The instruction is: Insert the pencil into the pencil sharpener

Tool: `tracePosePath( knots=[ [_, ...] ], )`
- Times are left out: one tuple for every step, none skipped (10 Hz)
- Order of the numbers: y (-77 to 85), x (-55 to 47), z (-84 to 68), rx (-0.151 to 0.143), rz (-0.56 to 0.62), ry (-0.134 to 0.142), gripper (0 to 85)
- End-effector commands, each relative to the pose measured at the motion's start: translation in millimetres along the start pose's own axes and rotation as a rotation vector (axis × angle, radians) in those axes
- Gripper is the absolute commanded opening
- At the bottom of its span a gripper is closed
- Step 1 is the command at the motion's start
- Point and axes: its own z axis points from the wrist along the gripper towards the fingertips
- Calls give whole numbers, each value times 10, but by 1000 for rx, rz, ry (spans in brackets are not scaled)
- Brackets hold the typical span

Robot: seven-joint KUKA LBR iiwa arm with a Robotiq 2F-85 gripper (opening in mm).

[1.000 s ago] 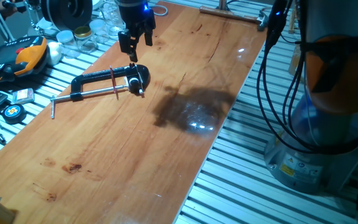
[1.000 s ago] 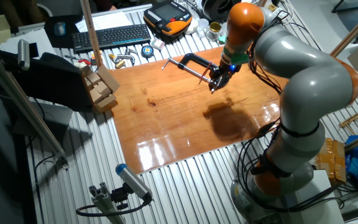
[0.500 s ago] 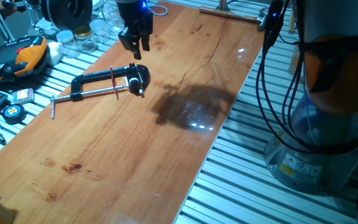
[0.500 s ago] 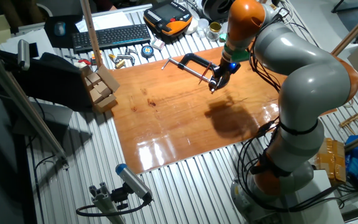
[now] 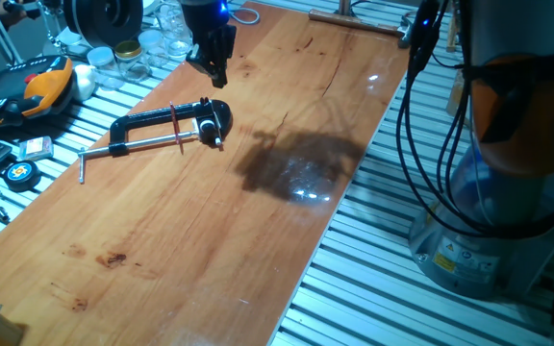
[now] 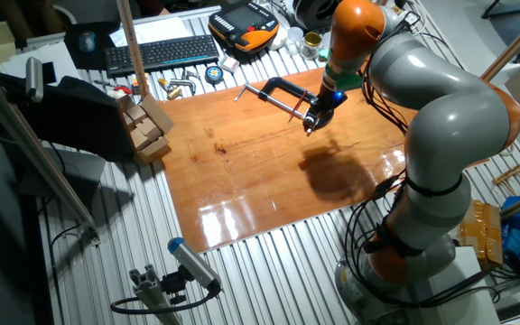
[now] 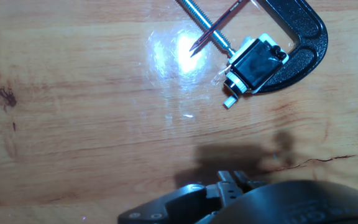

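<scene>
The pencil [image 5: 176,127] is a thin red stick lying across the black C-clamp [image 5: 142,123] and its silver screw rod [image 5: 133,146]. In the hand view the pencil [image 7: 215,29] crosses the rod with its tip on the wood. The pencil sharpener [image 5: 215,122] is a small black block with white bits at the clamp's right end; in the hand view the sharpener [image 7: 253,64] sits against the clamp's curved frame [image 7: 303,37]. My gripper [image 5: 214,81] hangs above the table behind the sharpener, shut and empty. Its fingertips [image 7: 232,180] show at the bottom of the hand view.
An orange handheld device [image 5: 46,82], glass jars [image 5: 123,56] and a tape measure [image 5: 19,173] lie on the slatted bench left of the wooden board. A metal bar [image 5: 354,21] lies at the board's far end. The robot base [image 5: 508,192] stands at the right.
The gripper's fingers, apart a second ago, have closed on nothing, and the hand has stayed at about the same height. Pencil, sharpener and clamp have not moved.
</scene>
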Motion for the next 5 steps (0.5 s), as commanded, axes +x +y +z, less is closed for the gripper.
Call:
tracePosePath(
  knots=[
    [-1, -2, 5, 1, 1, -2, 0],
    [-2, -6, 16, 1, 3, -3, 0],
    [-3, -10, 27, 3, 6, -7, 0],
    [-3, -20, 54, 3, 9, -10, 0],
    [-5, -36, 96, -1, 10, -14, 0]
  ],
)
